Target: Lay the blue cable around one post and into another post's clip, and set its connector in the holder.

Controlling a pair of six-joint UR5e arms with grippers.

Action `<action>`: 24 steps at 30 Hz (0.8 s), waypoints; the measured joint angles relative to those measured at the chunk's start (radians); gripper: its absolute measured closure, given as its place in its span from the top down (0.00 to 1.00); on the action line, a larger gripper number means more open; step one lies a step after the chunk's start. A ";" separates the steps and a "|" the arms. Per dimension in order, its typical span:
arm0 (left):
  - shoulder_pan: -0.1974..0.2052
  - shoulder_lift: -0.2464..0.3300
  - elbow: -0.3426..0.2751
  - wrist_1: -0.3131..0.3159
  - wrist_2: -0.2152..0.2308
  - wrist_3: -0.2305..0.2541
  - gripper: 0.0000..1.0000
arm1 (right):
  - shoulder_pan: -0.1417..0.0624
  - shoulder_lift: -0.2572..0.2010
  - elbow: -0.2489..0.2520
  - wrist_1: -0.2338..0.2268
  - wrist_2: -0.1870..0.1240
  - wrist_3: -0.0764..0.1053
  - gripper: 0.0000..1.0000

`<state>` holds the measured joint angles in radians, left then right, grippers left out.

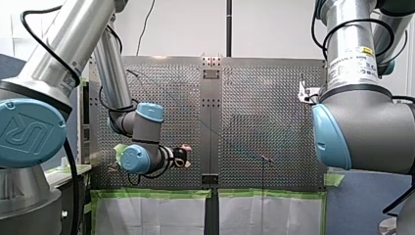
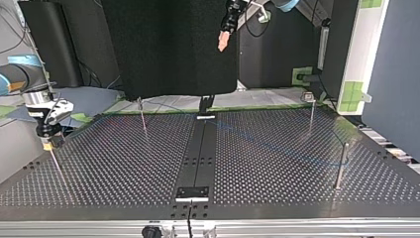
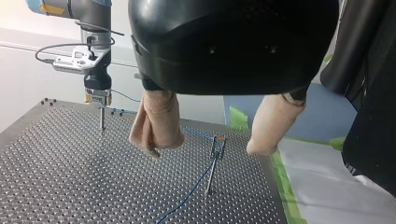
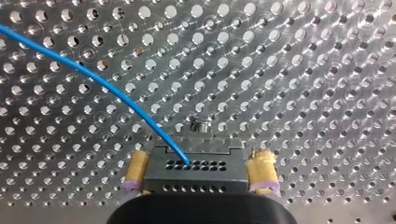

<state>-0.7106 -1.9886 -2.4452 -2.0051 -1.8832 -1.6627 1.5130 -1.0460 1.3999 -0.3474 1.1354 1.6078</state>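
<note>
My left gripper (image 1: pixel 185 156), beige pads spread wide and empty, hangs just left of the table's (image 1: pixel 264 98) middle in the front view. The blue cable (image 3: pixel 187 198) runs past a post's (image 3: pixel 211 172) top to my right gripper (image 4: pixel 200 161), clamped on the connector (image 4: pixel 196 176) at the right edge.

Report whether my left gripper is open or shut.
Open. In the left wrist view the beige-padded fingers of my left gripper hang wide apart, gripping nothing.
</note>
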 joint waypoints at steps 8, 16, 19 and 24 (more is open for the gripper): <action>0.000 0.000 0.000 0.000 0.000 0.000 1.00 | 0.000 -0.001 0.000 0.004 0.000 -0.001 0.89; 0.000 0.000 0.000 0.000 -0.001 0.000 1.00 | 0.000 -0.001 0.000 0.012 0.001 -0.004 0.89; 0.000 0.000 -0.001 0.000 -0.001 0.000 1.00 | 0.000 -0.001 0.001 0.016 0.002 -0.007 0.89; 0.000 0.000 -0.001 0.000 -0.001 0.000 1.00 | 0.000 -0.001 0.001 0.020 0.003 -0.013 0.89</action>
<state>-0.7107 -1.9886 -2.4462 -2.0054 -1.8844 -1.6627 1.5131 -1.0470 1.4007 -0.3275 1.1389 1.5953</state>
